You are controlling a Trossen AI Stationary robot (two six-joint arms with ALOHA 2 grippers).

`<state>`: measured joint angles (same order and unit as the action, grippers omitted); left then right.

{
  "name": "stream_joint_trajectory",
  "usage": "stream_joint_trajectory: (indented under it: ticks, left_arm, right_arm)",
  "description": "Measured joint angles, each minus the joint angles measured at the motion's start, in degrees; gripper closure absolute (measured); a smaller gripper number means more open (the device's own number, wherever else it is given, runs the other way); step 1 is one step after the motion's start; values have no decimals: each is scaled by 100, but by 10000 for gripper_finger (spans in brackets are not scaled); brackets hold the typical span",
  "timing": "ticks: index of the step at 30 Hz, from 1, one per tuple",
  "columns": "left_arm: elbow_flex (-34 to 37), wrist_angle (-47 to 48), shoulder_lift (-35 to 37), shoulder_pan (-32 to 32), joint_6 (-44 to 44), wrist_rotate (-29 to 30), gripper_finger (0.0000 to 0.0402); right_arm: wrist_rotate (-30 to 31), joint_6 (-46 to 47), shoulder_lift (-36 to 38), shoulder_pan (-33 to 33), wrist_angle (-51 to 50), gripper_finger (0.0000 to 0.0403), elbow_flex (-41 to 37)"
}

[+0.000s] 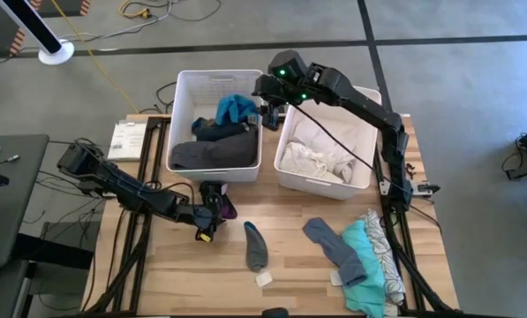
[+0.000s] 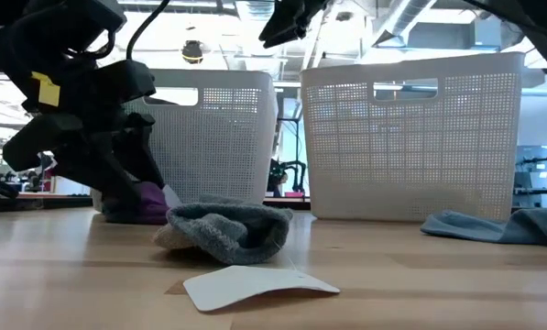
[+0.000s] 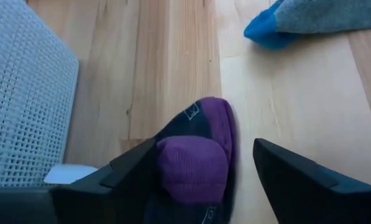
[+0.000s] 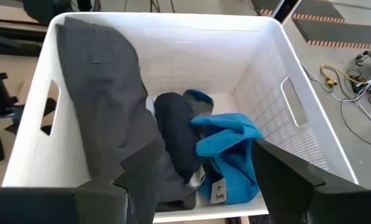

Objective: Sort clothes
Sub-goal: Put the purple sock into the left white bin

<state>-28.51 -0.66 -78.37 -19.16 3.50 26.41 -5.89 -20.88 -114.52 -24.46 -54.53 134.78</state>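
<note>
The left gripper, fingers spread, straddles a purple-toed sock on the table near the left bin; closing off-centre could miss it. The right gripper hovers open-fingered over that bin.

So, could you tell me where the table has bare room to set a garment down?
Bare wood lies along the near-left table, left of the grey sock. It is crowded on the right around the teal pile, and behind at both bins.

Two white plastic bins side by side, wooden table, paper tag
</note>
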Motion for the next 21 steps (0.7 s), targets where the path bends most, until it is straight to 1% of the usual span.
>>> stream_joint_trajectory:
  ticks: [4,8,14,21]
  left_arm:
    - [0,2,0,2,-45,125,165]
    - [2,108,0,44,-39,203,206]
    - [2,445,0,176,72,151,284]
    - [7,365,0,168,-57,72,383]
  right_arm:
    - [9,10,0,68,-105,150,0]
    - [13,44,-2,168,-160,150,0]
    - [15,44,-6,348,-257,150,-2]
    - [17,-2,-7,566,-397,150,-2]
